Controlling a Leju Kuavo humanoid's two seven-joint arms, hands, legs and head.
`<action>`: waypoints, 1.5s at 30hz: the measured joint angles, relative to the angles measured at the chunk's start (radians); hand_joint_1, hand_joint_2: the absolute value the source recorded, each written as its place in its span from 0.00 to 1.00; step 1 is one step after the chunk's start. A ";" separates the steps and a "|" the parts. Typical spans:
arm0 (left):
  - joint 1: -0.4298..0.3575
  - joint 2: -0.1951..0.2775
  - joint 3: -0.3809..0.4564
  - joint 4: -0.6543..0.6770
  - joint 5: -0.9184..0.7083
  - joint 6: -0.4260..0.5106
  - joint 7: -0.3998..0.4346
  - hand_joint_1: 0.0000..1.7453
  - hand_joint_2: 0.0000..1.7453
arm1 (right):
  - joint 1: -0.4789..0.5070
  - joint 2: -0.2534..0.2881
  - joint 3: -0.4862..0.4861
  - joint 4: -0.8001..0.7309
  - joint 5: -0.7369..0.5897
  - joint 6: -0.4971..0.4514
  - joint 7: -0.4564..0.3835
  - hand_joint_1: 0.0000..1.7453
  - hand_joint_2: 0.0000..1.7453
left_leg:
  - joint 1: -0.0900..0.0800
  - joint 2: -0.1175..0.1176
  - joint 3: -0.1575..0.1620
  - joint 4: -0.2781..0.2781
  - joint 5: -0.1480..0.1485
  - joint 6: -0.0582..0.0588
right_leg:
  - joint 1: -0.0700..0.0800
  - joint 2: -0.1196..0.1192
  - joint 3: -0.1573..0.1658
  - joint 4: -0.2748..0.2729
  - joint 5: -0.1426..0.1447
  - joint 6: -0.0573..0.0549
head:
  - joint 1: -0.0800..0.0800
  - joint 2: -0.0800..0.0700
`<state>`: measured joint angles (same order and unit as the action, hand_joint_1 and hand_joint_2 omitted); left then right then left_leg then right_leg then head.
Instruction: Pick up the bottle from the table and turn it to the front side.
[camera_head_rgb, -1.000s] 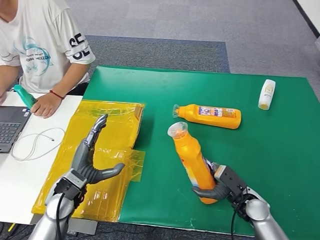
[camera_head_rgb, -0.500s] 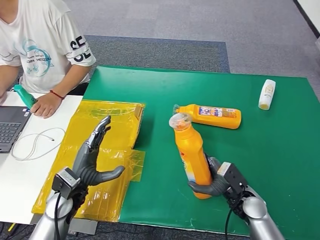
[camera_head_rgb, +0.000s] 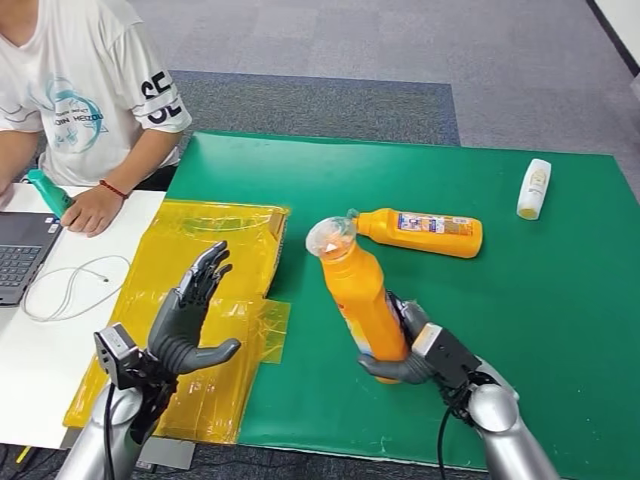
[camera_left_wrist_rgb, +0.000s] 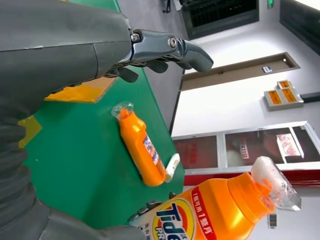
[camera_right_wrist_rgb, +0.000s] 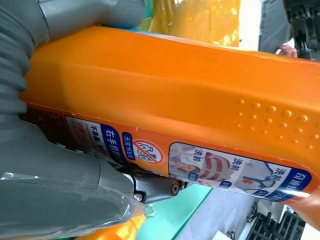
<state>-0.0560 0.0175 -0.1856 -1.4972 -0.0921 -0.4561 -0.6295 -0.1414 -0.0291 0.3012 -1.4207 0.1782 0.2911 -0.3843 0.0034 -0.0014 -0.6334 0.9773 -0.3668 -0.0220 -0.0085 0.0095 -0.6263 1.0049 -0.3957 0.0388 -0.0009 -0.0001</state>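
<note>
- Orange was the colour of the bottle (camera_head_rgb: 364, 301) that my right hand (camera_head_rgb: 411, 345) held near the front edge of the green table (camera_head_rgb: 573, 300).
- My right hand had its fingers wrapped around the low part of the bottle, and the bottle leaned with its clear cap pointing up and toward my left.
- From the right wrist camera I saw the side of the bottle (camera_right_wrist_rgb: 211, 105) up close, with a strip of small blue and red pictures and writing on it.
- From the left wrist camera I saw the top half of the same bottle (camera_left_wrist_rgb: 222, 210), with a big round logo on it.
- My left hand (camera_head_rgb: 189, 320) held nothing. Its fingers were spread apart and it hung over the yellow plastic sheet (camera_head_rgb: 226, 250).
- I saw a second orange bottle (camera_head_rgb: 419, 232) lying flat on the table, just past the one I held.
- I saw a small white bottle (camera_head_rgb: 533, 188) lying far off toward the right back corner.
- I saw a person in a white shirt (camera_head_rgb: 75, 90) sitting at the white desk (camera_head_rgb: 38, 370) on the left, with a laptop (camera_head_rgb: 23, 255) and a white cable (camera_head_rgb: 72, 285) on it.
</note>
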 joint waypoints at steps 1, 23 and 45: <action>-0.001 0.001 0.004 0.005 0.002 -0.002 -0.001 0.00 1.00 | -0.001 0.002 0.008 -0.003 0.016 -0.008 0.003 1.00 1.00 | 0.000 0.000 0.000 0.000 0.000 0.000 | 0.000 0.000 0.000 0.000 0.000 0.000 | 0.000 0.000; -0.138 0.057 0.002 0.159 0.269 -0.366 0.018 0.00 1.00 | -0.110 0.067 0.209 0.010 0.123 -0.085 0.019 1.00 1.00 | 0.000 0.000 0.000 0.000 0.001 -0.001 | 0.000 0.000 -0.001 0.000 0.000 0.000 | 0.000 0.000; -0.223 0.140 -0.063 0.247 0.296 -0.310 0.121 0.00 1.00 | -0.135 0.101 0.258 0.033 0.256 -0.227 0.033 1.00 1.00 | 0.000 0.000 0.000 0.000 0.002 -0.001 | 0.000 0.000 -0.001 0.001 0.000 -0.001 | 0.000 0.000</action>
<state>-0.2792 0.1578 -0.2486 -1.2504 0.2042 -0.7663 -0.5090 -0.2762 0.0714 0.5595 -1.3877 0.4340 0.0638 -0.3513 0.0036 -0.0013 -0.6336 0.9773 -0.3651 -0.0235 -0.0083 0.0096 -0.6277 1.0059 -0.3954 0.0383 -0.0012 -0.0002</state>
